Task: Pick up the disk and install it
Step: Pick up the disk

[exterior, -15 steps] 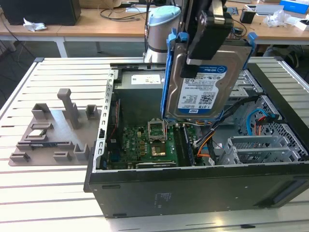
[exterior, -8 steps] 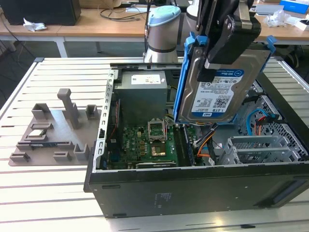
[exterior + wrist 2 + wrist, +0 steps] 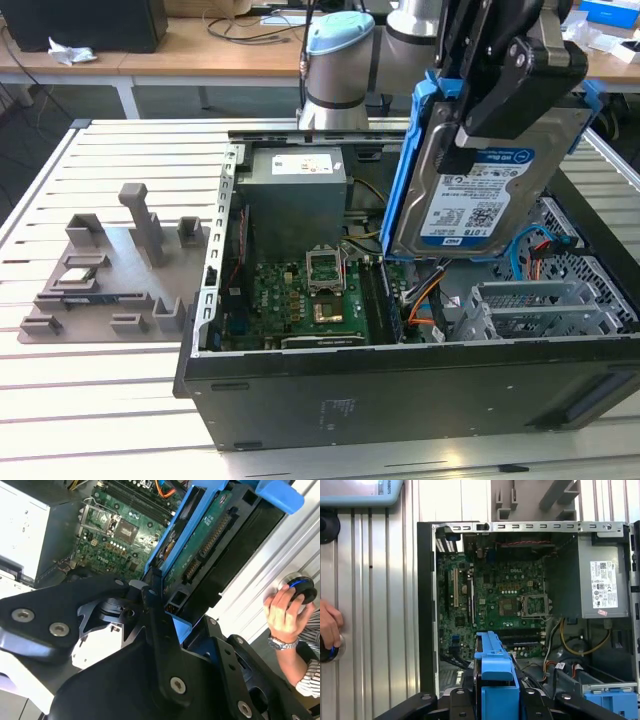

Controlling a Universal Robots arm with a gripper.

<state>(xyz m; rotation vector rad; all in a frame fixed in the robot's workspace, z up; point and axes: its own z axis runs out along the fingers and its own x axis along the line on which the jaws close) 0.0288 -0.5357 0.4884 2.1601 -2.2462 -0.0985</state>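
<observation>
The disk (image 3: 480, 195) is a silver hard drive with a white-and-blue label in a blue carrier frame. It hangs tilted, nearly upright, above the open computer case (image 3: 400, 390), over its side on the exterior view's right. My gripper (image 3: 505, 95) is shut on the disk's upper part from above. The second wrist view shows the disk's green circuit-board underside (image 3: 200, 545) and blue frame between my black fingers (image 3: 155, 630). In the first wrist view the blue carrier edge (image 3: 495, 665) sticks out over the case interior.
Inside the case lie the motherboard (image 3: 310, 300), a grey power supply (image 3: 297, 185), cables and a metal drive cage (image 3: 540, 305). A grey fixture block (image 3: 110, 270) holds small parts on the slatted table. A person's hand (image 3: 285, 612) rests on a round knob beside the case.
</observation>
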